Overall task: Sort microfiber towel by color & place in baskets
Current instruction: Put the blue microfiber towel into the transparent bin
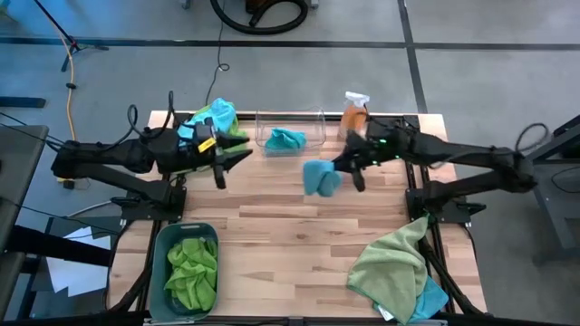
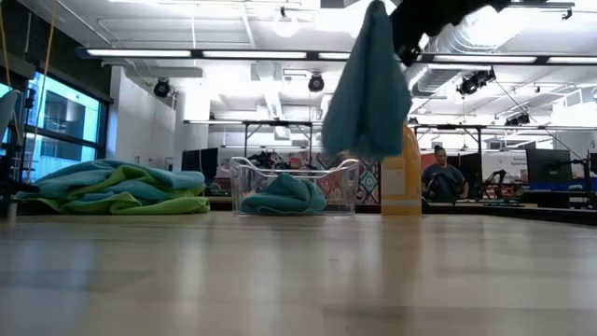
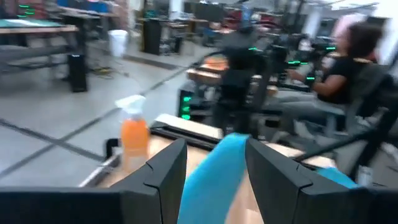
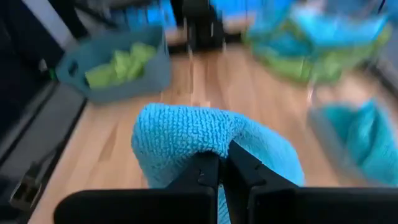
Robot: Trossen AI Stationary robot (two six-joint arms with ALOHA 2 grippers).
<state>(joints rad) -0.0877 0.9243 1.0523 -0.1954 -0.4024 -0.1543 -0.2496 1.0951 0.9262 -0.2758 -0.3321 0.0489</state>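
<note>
My right gripper is shut on a turquoise microfiber towel above the table's middle, just near of the clear basket, which holds one turquoise towel. My left gripper hovers open near the table's far left, beside a pile of green and turquoise towels. The teal-grey basket at the near left holds lime green towels. A green towel lies over a turquoise one at the near right edge. My right gripper pinches the turquoise towel between its two fingers at a bunched fold near its top end, coming in slanted from the right side. The towel is lifted clear of the table and hangs slack below the fingers.
An orange spray bottle stands at the far edge, right of the clear basket. Bare wood lies across the table's middle and near centre. A person sits in the room beyond the table.
</note>
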